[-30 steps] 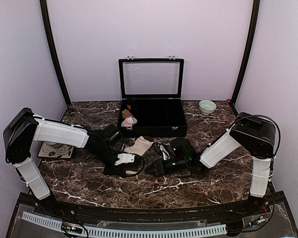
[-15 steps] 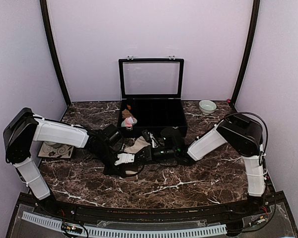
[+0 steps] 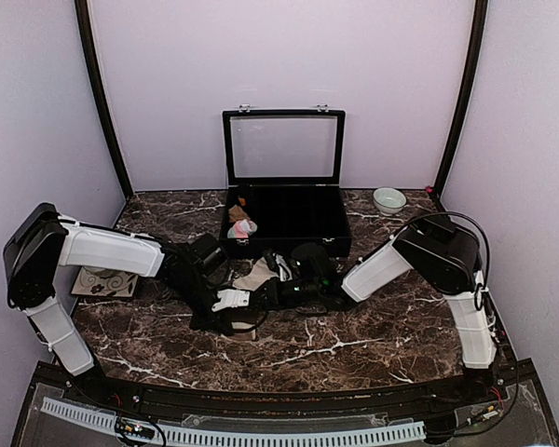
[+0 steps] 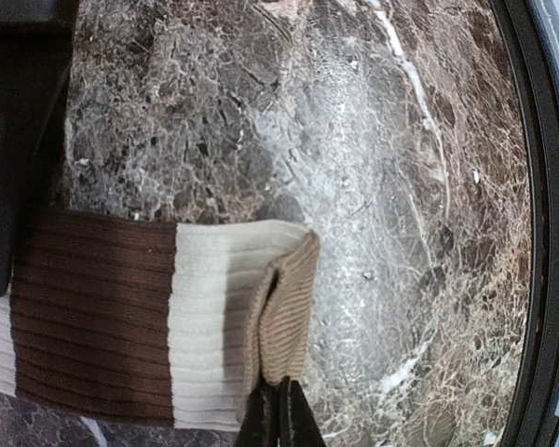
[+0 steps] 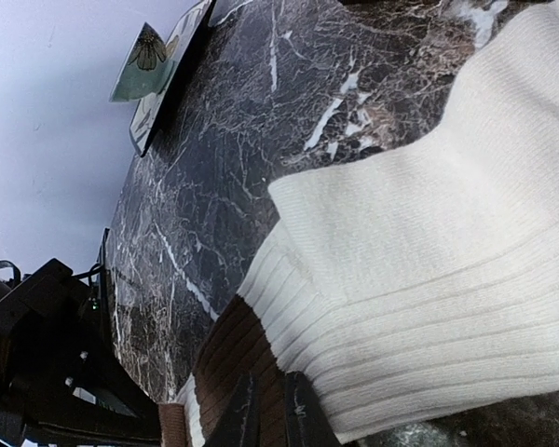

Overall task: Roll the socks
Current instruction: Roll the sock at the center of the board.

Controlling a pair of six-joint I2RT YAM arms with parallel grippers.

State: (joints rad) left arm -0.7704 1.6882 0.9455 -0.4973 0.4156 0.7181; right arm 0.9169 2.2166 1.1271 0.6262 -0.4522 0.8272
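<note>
The cream-beige sock (image 3: 261,273) lies flat on the marble in front of the box. The left wrist view shows its brown band (image 4: 93,312), cream band and tan cuff (image 4: 284,317). My left gripper (image 4: 279,419) is shut on the cuff's edge and sits low at the sock's near end (image 3: 235,317). My right gripper (image 5: 270,410) reaches in from the right (image 3: 265,293), its jaws nearly together and pinching the brown band (image 5: 238,349). The pink sock (image 3: 243,226) rests inside the box at its left end.
An open black box (image 3: 289,244) with a clear lid stands at the back centre, with a small tan bundle (image 3: 238,212) in it. A pale bowl (image 3: 388,199) sits at back right. A patterned tile (image 3: 102,281) lies on the left under the left arm.
The right arm has swung left across the table onto the sock, and its jaws have narrowed on the brown band. The left gripper has kept its hold on the cuff.
</note>
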